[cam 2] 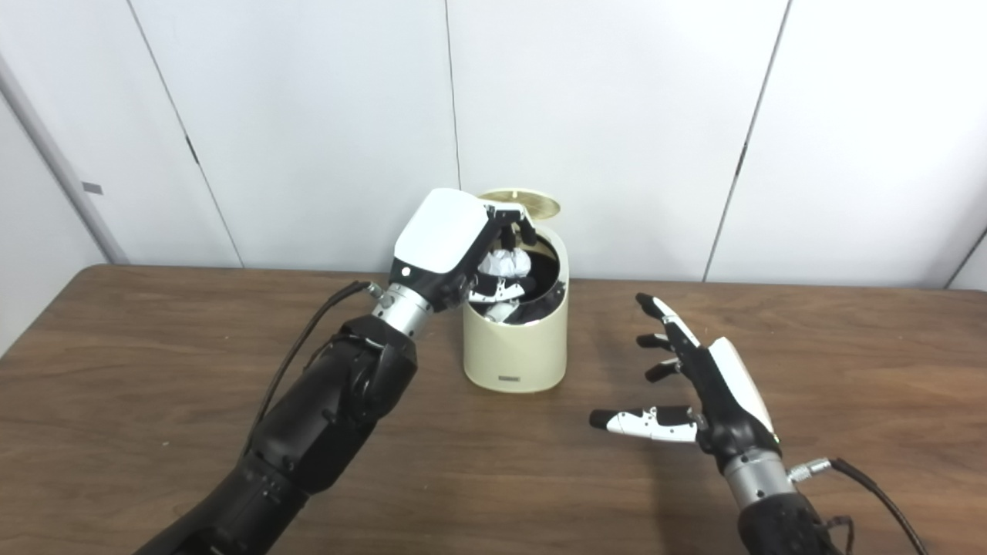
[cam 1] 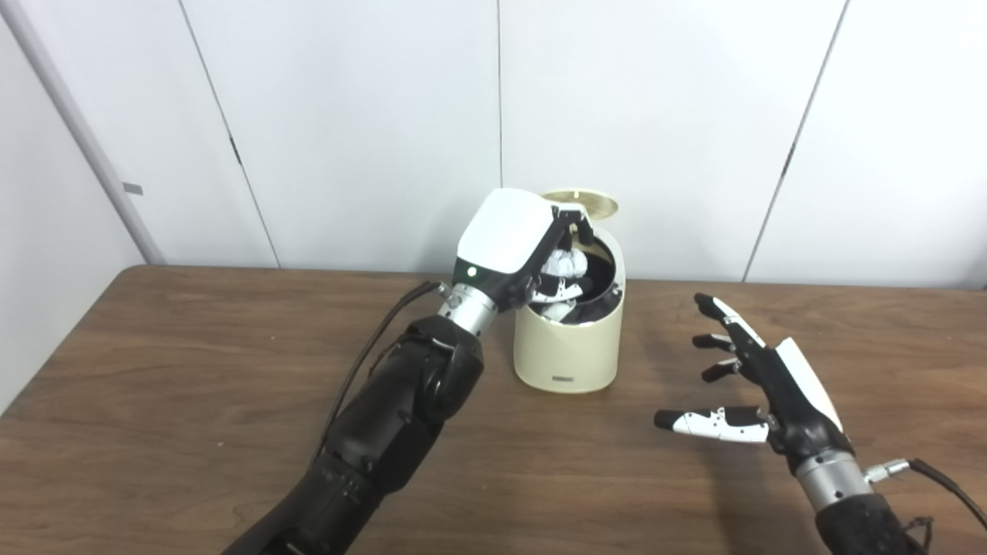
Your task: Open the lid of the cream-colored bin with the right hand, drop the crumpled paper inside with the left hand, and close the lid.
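Note:
The cream-colored bin (cam 1: 569, 351) stands on the table near the back, its round lid (cam 1: 580, 202) tipped up and open behind the mouth. My left hand (cam 1: 515, 248) reaches down into the bin's mouth, its fingers curled around the white crumpled paper (cam 1: 565, 264), which sits just inside the rim. My right hand (cam 1: 752, 385) hovers over the table to the right of the bin, apart from it, fingers spread and holding nothing. The bin also shows in the right eye view (cam 2: 515, 347).
The brown wooden table (cam 1: 193, 370) runs wide on both sides of the bin. White wall panels (cam 1: 370, 116) stand close behind the table's back edge. Cables trail from both forearms.

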Robot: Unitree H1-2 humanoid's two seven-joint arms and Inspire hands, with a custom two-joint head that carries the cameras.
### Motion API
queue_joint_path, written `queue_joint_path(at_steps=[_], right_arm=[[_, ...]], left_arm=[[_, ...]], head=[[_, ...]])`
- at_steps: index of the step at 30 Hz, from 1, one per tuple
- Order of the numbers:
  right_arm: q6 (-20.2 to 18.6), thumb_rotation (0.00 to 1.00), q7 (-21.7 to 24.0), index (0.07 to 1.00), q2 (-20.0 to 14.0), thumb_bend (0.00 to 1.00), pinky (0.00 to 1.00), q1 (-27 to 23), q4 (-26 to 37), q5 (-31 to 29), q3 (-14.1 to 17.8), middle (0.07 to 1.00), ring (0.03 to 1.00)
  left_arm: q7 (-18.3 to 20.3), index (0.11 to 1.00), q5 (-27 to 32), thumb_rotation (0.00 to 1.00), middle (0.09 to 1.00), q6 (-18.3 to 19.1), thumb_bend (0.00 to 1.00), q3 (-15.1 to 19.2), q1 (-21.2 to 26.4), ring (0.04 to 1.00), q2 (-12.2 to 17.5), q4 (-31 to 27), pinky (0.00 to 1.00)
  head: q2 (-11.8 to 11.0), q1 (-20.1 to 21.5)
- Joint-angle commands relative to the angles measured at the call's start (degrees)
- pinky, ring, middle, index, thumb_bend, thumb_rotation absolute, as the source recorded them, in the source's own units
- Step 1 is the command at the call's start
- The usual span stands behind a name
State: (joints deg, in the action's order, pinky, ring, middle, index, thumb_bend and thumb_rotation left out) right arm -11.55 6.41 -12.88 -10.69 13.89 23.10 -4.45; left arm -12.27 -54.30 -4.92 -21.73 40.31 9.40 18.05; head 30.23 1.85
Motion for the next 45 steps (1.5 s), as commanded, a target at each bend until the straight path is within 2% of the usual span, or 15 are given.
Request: queue_joint_path(at_steps=[1, 3, 6, 7, 8, 14, 24, 28, 29, 30, 31, 33, 40, 42, 45], right_arm=[[1.3, 0.24, -0.8, 0.922, -0.5, 0.82, 0.60, -1.0, 1.9, 0.0, 0.6, 0.927, 0.791], [0.7, 0.25, -0.7, 0.923, -0.5, 0.82, 0.61, -1.0, 2.2, 0.2, 0.6, 0.926, 0.793], [0.6, 0.26, -0.7, 0.926, -0.6, 0.82, 0.64, -1.1, 2.4, 0.2, 0.8, 0.929, 0.807], [0.8, 0.27, -0.7, 0.926, -0.7, 0.82, 0.65, -1.1, 2.4, 0.2, 0.8, 0.930, 0.809], [0.9, 0.27, -0.8, 0.927, -0.7, 0.83, 0.64, -1.1, 2.4, 0.3, 0.8, 0.931, 0.811], [1.0, 0.29, -0.7, 0.927, -0.6, 0.83, 0.64, -1.2, 2.4, 0.4, 0.9, 0.931, 0.811], [0.9, 0.26, -0.6, 0.927, -0.4, 0.84, 0.63, -1.2, 2.4, 0.0, 0.8, 0.932, 0.810], [1.2, 0.26, -0.9, 0.924, -0.3, 0.84, 0.65, -1.2, 2.4, 0.1, 0.8, 0.930, 0.812], [1.3, 0.26, -1.2, 0.921, -0.1, 0.83, 0.66, -1.3, 2.4, 0.2, 0.9, 0.929, 0.812], [1.4, 0.25, -1.4, 0.915, 0.0, 0.83, 0.66, -1.3, 2.4, 0.4, 0.9, 0.923, 0.808], [1.4, 0.25, -1.7, 0.910, 0.1, 0.82, 0.66, -1.5, 2.5, 0.9, 0.8, 0.919, 0.804], [1.8, 0.25, -2.4, 0.888, 0.4, 0.81, 0.64, -1.9, 2.6, 1.5, 0.9, 0.895, 0.782], [2.3, 0.29, -2.0, 0.871, -0.4, 0.77, 0.59, -5.7, 2.2, 2.6, 0.7, 0.870, 0.766], [2.0, 0.27, -1.5, 0.875, -0.8, 0.76, 0.63, -6.9, 2.1, 2.3, 0.7, 0.887, 0.791], [1.4, 0.28, -0.6, 0.887, -1.9, 0.75, 0.65, -9.4, 1.7, 3.2, 0.2, 0.904, 0.807]], left_arm=[[1.0, 0.504, 0.0, 0.00, 0.514, 1.0, 0.50, 0.1, 2.7, 0.410, 0.3, -2.2, 0.36], [1.7, 0.492, -0.1, 0.03, 0.551, 1.0, 0.52, -0.2, 2.7, 0.505, 0.6, -2.5, 0.42], [3.0, 0.494, 0.0, 0.06, 0.610, 0.8, 0.52, -0.7, 2.9, 0.552, 1.3, -2.8, 0.44], [3.7, 0.549, 0.0, 0.07, 0.618, 1.0, 0.73, -0.8, 2.9, 0.560, 1.4, -3.1, 0.45], [4.2, 0.588, 0.1, 0.07, 0.630, 1.3, 0.86, -0.8, 2.8, 0.571, 1.4, -3.4, 0.45], [5.4, 0.612, 0.6, 0.05, 0.633, 1.6, 0.97, -0.6, 2.7, 0.566, 1.5, -3.9, 0.44], [5.5, 0.611, 0.6, 0.04, 0.624, 1.5, 0.96, -0.5, 2.7, 0.555, 1.5, -4.1, 0.44], [5.0, 0.588, 2.2, 0.00, 0.570, 0.9, 0.91, 0.4, 2.0, 0.504, 1.2, -5.1, 0.40], [6.0, 0.579, 4.2, 0.00, 0.551, 1.0, 0.87, 1.2, 1.3, 0.488, 1.0, -6.2, 0.39], [7.1, 0.549, 6.5, 0.00, 0.498, 1.3, 0.66, 2.2, 0.6, 0.465, 0.6, -7.4, 0.38], [8.4, 0.550, 9.4, 0.00, 0.492, 1.9, 0.58, 3.4, -0.4, 0.434, 0.0, -9.0, 0.37], [10.0, 0.567, 13.9, 0.00, 0.486, 2.9, 0.51, 5.7, -2.6, 0.381, -0.9, -12.0, 0.32], [12.9, 0.551, 23.4, 0.00, 0.475, 6.3, 0.50, 11.9, -11.7, 0.410, -1.7, -22.0, 0.35], [12.0, 0.545, 25.1, 0.00, 0.481, 5.4, 0.50, 13.3, -13.8, 0.417, -2.0, -23.1, 0.36], [7.0, 0.541, 21.7, 0.00, 0.495, -0.1, 0.50, 13.7, -16.9, 0.414, -0.6, -22.8, 0.37]], head=[[0.1, 0.1], [0.1, 0.1], [0.3, 0.1], [0.3, 0.0], [0.4, 0.0], [0.7, 0.2], [1.0, 0.0], [1.0, 0.0], [0.8, 0.0], [0.8, 0.0], [0.7, 0.0], [0.6, 0.2], [0.5, 0.3], [0.1, 0.6], [-0.1, 0.9]])
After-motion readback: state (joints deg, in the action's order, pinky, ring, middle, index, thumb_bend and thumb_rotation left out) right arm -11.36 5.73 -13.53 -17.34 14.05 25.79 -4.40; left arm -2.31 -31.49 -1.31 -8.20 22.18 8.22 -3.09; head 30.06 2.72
